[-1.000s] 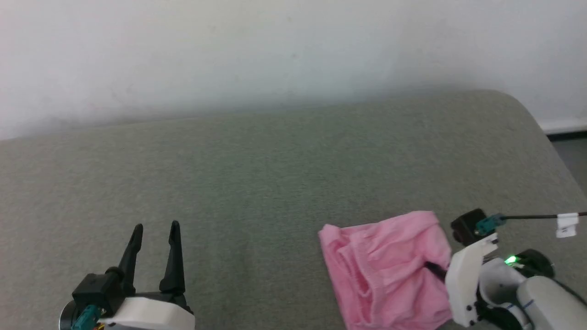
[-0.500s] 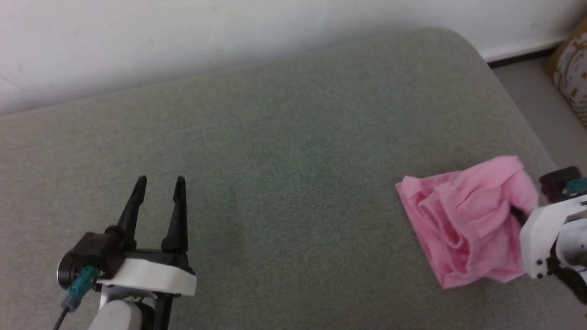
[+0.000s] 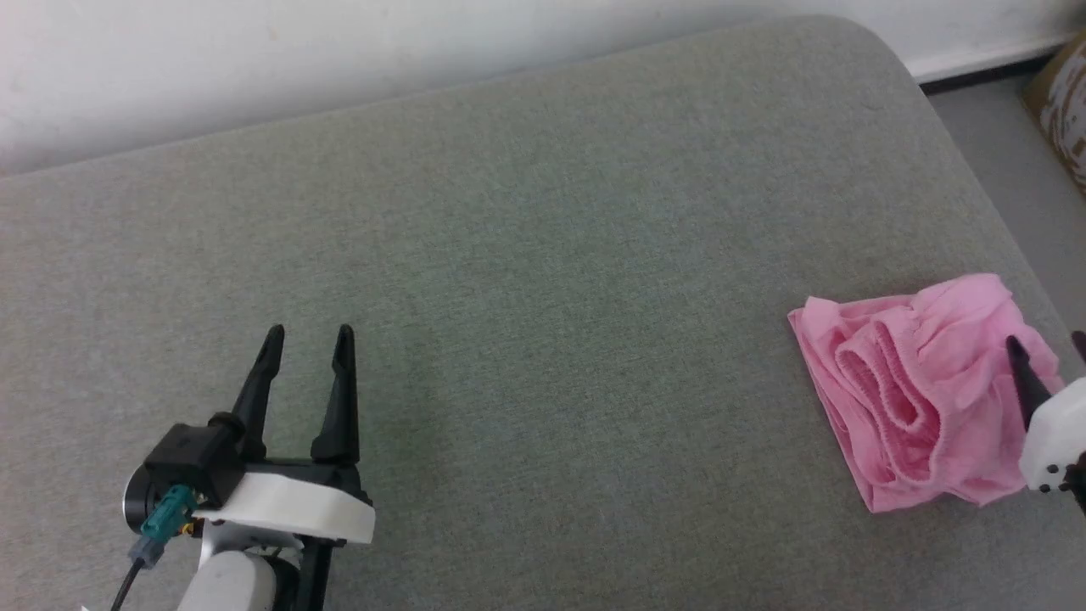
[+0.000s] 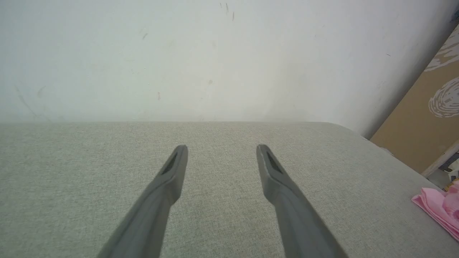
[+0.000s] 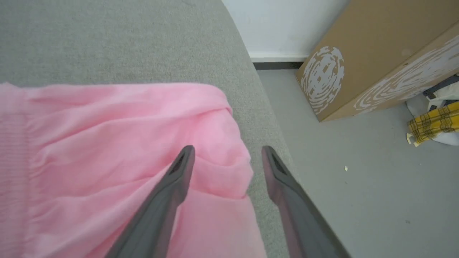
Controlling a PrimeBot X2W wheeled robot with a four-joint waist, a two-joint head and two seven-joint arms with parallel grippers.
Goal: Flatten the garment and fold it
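Pink garment (image 3: 920, 390), crumpled w/ gathered waistband showing, lies on grey fabric-covered surface (image 3: 543, 255); the surface's edge is just right of garment. Right pincer (image 5: 227, 150) hangs over garment's right side, jaws wide, nothing held. Left pincer (image 3: 310, 333) is well apart to garment's left, jaws wide, empty. Brown cardboard box (image 5: 358, 53) stands on floor beyond garment's right.
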